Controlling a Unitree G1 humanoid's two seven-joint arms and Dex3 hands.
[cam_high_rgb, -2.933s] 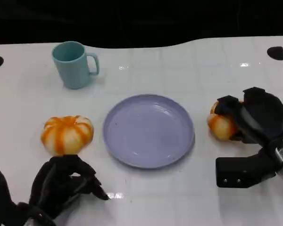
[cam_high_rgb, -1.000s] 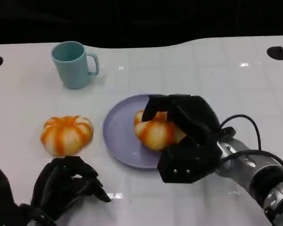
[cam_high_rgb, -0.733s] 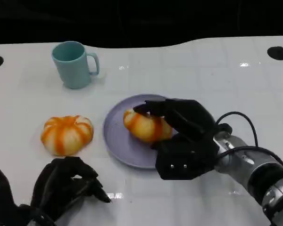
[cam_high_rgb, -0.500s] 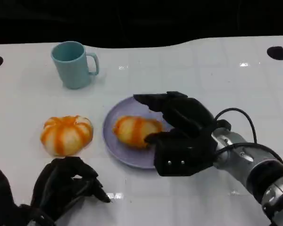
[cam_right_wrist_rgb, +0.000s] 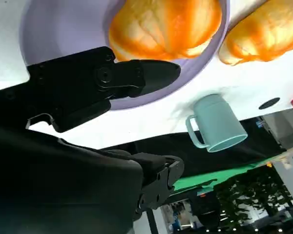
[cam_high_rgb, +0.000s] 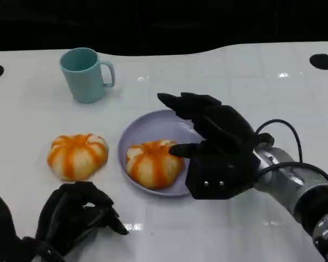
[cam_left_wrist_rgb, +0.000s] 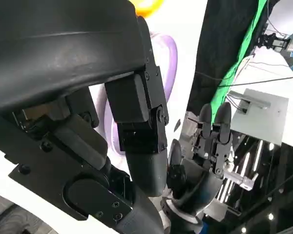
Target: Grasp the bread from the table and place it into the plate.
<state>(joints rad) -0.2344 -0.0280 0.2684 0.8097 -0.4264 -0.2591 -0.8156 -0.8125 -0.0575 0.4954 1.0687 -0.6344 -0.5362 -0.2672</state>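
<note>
Bread (cam_high_rgb: 153, 163) lies on the purple plate (cam_high_rgb: 153, 126), free of the right hand (cam_high_rgb: 216, 147), whose fingers are spread; left hand (cam_high_rgb: 71, 215) hovers curled above the worktop (cam_high_rgb: 235, 76).

Teal mug (cam_high_rgb: 85, 73) (handle to the right) upright on white table (cam_high_rgb: 251, 82).

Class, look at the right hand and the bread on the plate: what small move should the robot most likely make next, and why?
Probably lift the right hand up and back, away from the plate. The bread already lies on the plate's near left part, and the hand's fingers are spread above it, holding nothing. A second bread sits on the table left of the plate.
</note>
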